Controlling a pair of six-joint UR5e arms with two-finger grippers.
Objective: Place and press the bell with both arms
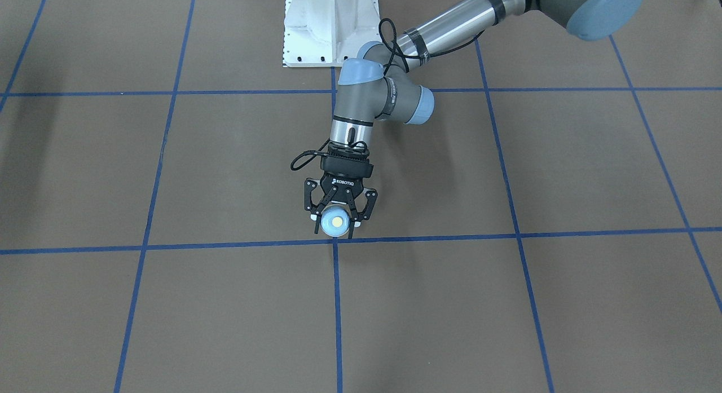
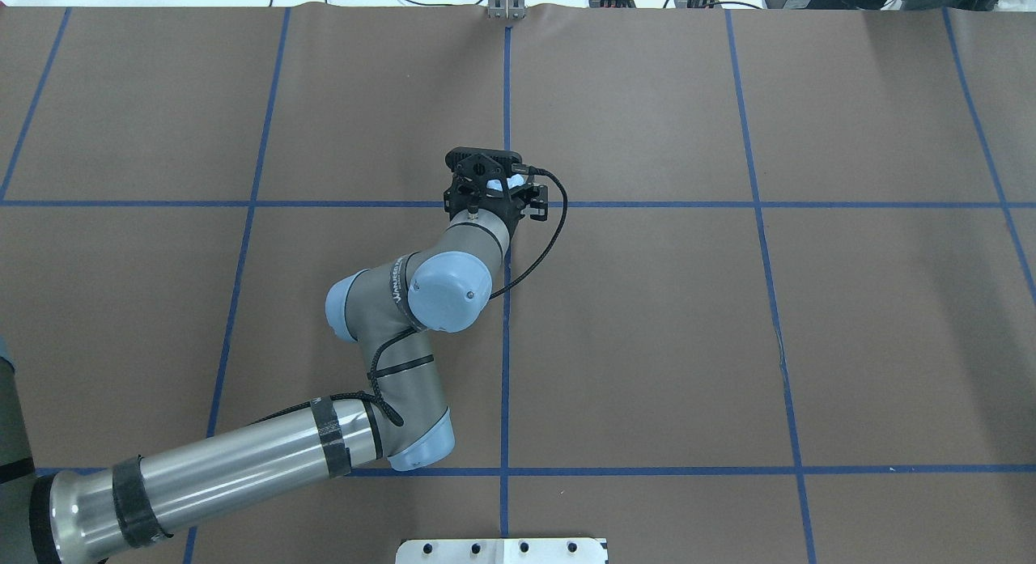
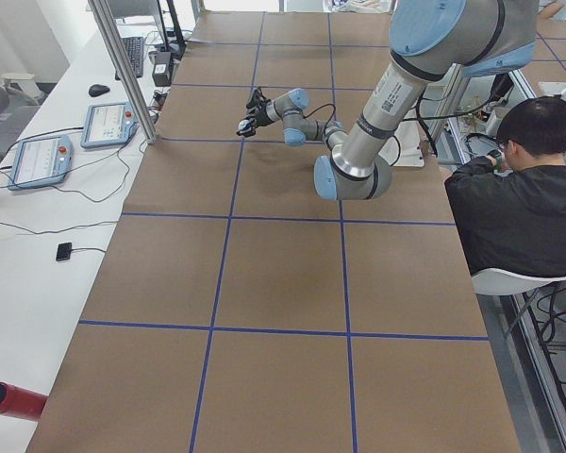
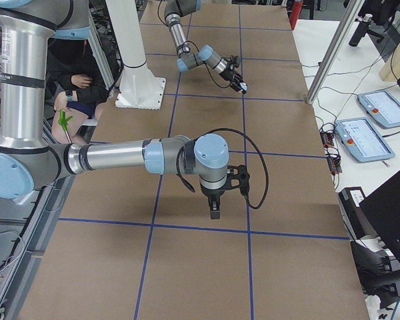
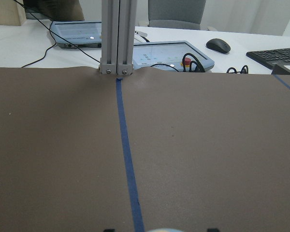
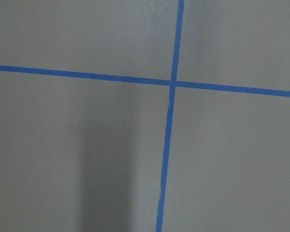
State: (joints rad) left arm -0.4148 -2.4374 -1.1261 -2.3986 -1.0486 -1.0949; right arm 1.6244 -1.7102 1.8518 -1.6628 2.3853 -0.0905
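Left arm (image 1: 352, 108) is sitting out over mid-desk (image 1: 507, 303), left jaws clamping the bell (image 1: 337, 220) by its dome sides. Bell is held above the desk, tipped over, button facing the front camera, just robot-side of the tape cross (image 1: 335, 240). Side grip is probably leaving the button free for pressing. The base isn't touching the desk. Right arm (image 4: 113, 157) is hanging well apart, pointing down, likely standing by to press. Right jaws: can't tell if open or closed.
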